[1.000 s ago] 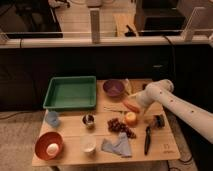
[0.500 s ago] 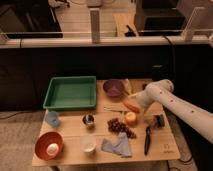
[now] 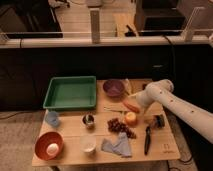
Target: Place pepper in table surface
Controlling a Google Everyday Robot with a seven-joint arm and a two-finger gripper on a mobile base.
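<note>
- Pepper [image 3: 131, 106]: one, orange-red and tapered. It lies low at the right-centre of the table [image 3: 70, 132], just in front of the purple bowl [image 3: 114, 88] and just behind the orange [image 3: 130, 118]. I cannot tell whether it already rests on the wood or hangs a little above it.
- Gripper [image 3: 136, 101]: one, at the end of the white arm that reaches in from the right, right at the pepper. I cannot tell whether it is wide, narrow or clasping the pepper.
- To do the step well, I judge the pepper should end up flat on the bare wood between bowl and orange. The gripper should leave it only once it bears on the table, since a tapered thing may roll. The gripper should then lift straight up, so that it nudges neither the orange nor the bowl's rim.
- Fruit nearby: one orange and one dark grape bunch [image 3: 120, 126], close together.
- Vessels:
  - one purple bowl
  - one green tray [image 3: 70, 92]
  - one blue cup [image 3: 52, 118]
  - one small metal cup [image 3: 88, 120]
  - one white cup [image 3: 88, 144]
  - one orange bowl [image 3: 41, 148] with one white round thing in it
- Others: one blue cloth [image 3: 116, 146], one black utensil [image 3: 147, 140], and one small dark object [image 3: 159, 121] near the right edge that I cannot identify.
</note>
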